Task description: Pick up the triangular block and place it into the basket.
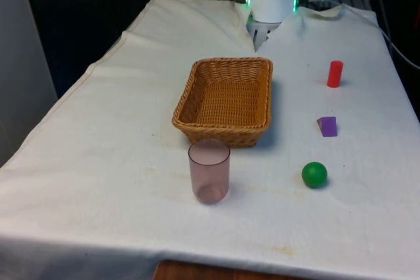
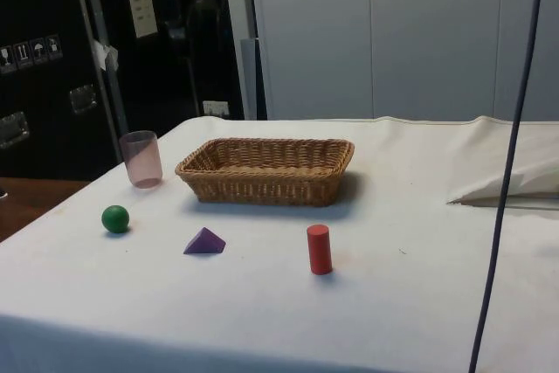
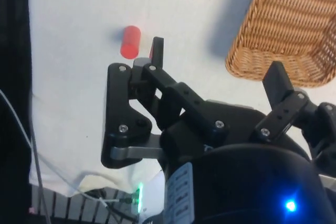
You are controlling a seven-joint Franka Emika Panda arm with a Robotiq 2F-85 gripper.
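A white-clothed table point(image 1: 98, 162) holds a shallow wicker basket point(image 1: 225, 100) near its middle, empty inside. In the front view, the purple triangular block point(image 1: 327, 126) sits well to the basket's right, untouched, between a red cylinder point(image 1: 335, 73) farther back and a green ball point(image 1: 314, 174) nearer the camera. A translucent pink cup point(image 1: 209, 171) stands upright just in front of the basket. The black gripper point(image 1: 261, 36) hangs above the far end of the table, behind the basket and well apart from the block; in the wrist view its fingers point(image 3: 157, 51) are spread wide with nothing between them. The pick appears not yet begun. The likely trouble is the block itself — its sloped faces could let it slip or squirt out if the fingers close on the slants instead of the flat sides. A descent that drifts could also nudge the ball, which would roll, or tip the cylinder — both sit near the block.
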